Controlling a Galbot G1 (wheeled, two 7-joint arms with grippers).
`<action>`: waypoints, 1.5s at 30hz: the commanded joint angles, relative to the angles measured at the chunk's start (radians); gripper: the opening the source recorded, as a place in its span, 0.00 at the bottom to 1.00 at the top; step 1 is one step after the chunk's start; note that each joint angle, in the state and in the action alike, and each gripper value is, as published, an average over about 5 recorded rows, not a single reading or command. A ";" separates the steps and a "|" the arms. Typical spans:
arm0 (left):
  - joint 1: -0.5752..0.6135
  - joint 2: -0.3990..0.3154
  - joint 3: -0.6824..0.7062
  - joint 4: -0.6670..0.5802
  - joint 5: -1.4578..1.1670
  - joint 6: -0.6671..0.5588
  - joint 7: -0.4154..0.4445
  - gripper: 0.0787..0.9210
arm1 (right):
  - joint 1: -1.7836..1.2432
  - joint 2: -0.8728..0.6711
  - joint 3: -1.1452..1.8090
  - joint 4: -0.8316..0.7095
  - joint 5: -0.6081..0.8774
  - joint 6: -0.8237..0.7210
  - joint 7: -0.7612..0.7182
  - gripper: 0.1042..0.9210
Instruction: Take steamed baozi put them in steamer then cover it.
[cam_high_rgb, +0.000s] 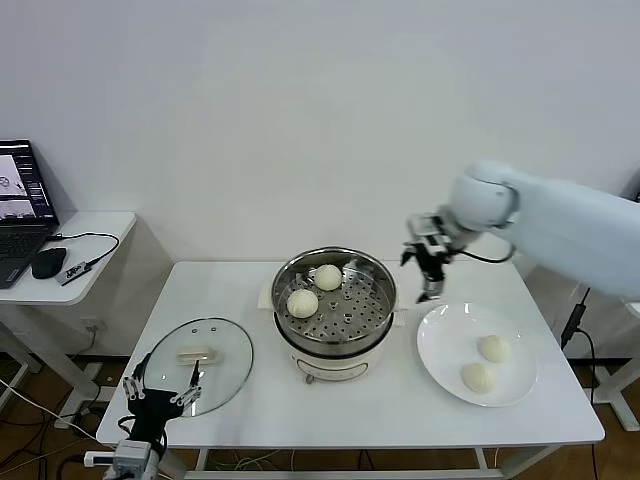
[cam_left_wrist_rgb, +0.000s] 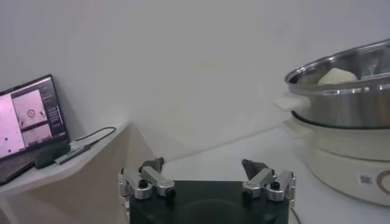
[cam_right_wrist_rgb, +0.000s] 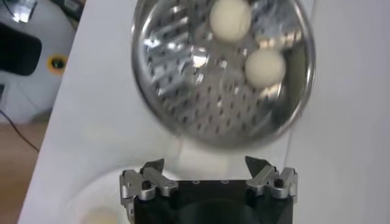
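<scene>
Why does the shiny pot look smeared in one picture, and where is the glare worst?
Right wrist view: the steamer and its two baozi look streaked and soft, which suggests motion blur, with bright glints on the perforated tray. Head view: sharp and evenly lit, with soft reflections on the glass cover and the white plate. Left wrist view: crisp steamer rim, only mild highlights.

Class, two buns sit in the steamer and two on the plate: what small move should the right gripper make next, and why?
Probably lower the right gripper, open and empty between steamer and plate, towards the nearer plate bun. Two baozi remain there, and the lid is still off beside the parked left gripper.
</scene>
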 joint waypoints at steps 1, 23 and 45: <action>0.001 -0.005 0.007 0.006 0.003 -0.001 -0.001 0.88 | -0.205 -0.303 0.101 0.115 -0.164 0.077 -0.026 0.88; 0.017 -0.032 0.002 0.016 0.023 0.000 -0.002 0.88 | -0.795 -0.232 0.496 -0.040 -0.401 0.096 0.050 0.88; 0.013 -0.038 -0.005 0.030 0.029 0.000 -0.002 0.88 | -0.826 -0.113 0.512 -0.152 -0.418 0.086 0.080 0.81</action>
